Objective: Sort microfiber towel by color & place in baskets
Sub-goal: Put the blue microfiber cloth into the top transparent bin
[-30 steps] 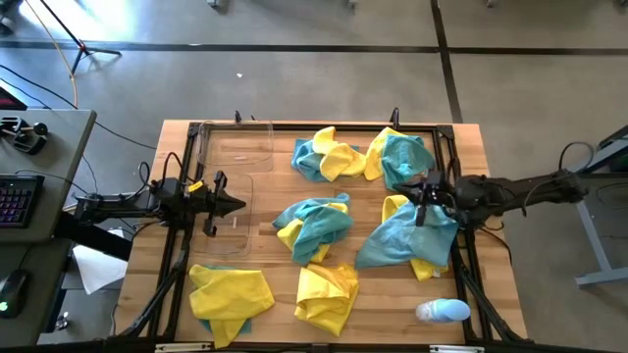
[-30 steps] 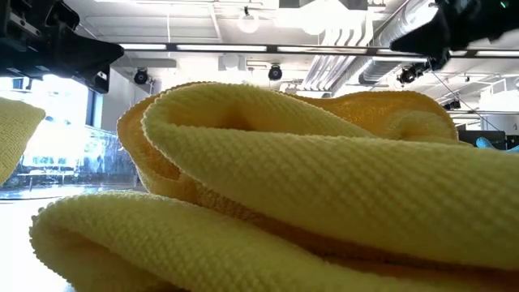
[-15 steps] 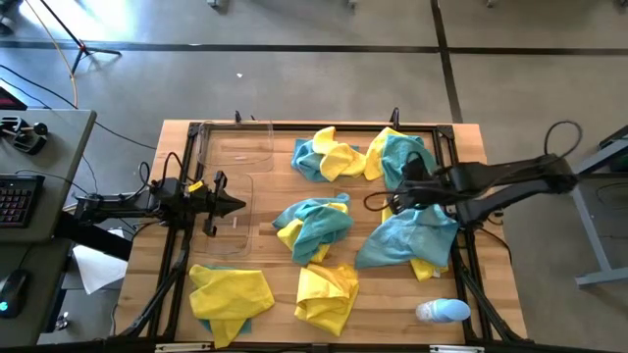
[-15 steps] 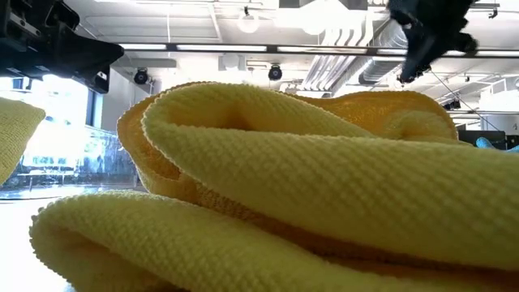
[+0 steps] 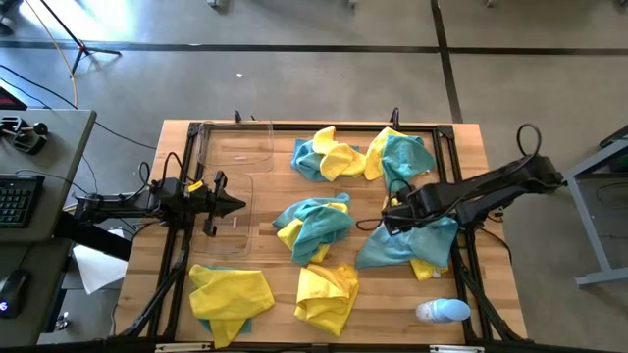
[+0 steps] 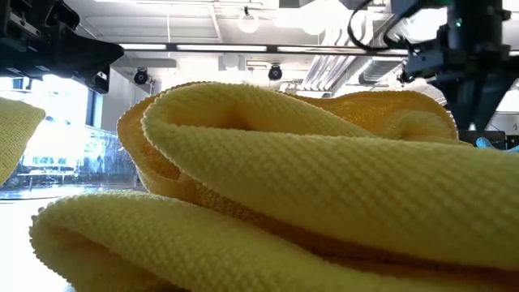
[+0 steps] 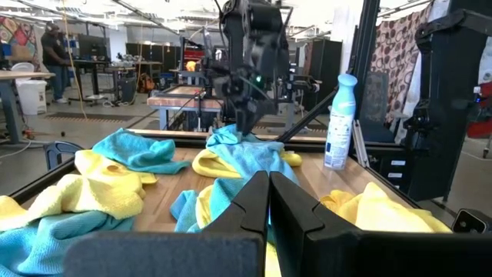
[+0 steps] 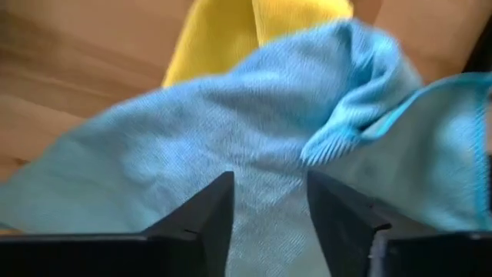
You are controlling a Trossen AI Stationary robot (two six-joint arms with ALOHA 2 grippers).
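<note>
Right gripper poised over a teal towel, both baskets bare.

At left the left gripper (image 5: 234,206) waits pinched shut and empty over the clear baskets (image 5: 234,147). Mixed towels (image 5: 312,227) lie mid-table. At right the right gripper (image 5: 391,218) hangs over a teal towel (image 8: 231,138), fingers (image 8: 201,215) parted, holding nothing. It should probably bite a raised teal fold only, clear of the yellow towel (image 8: 231,35) beneath.
</note>
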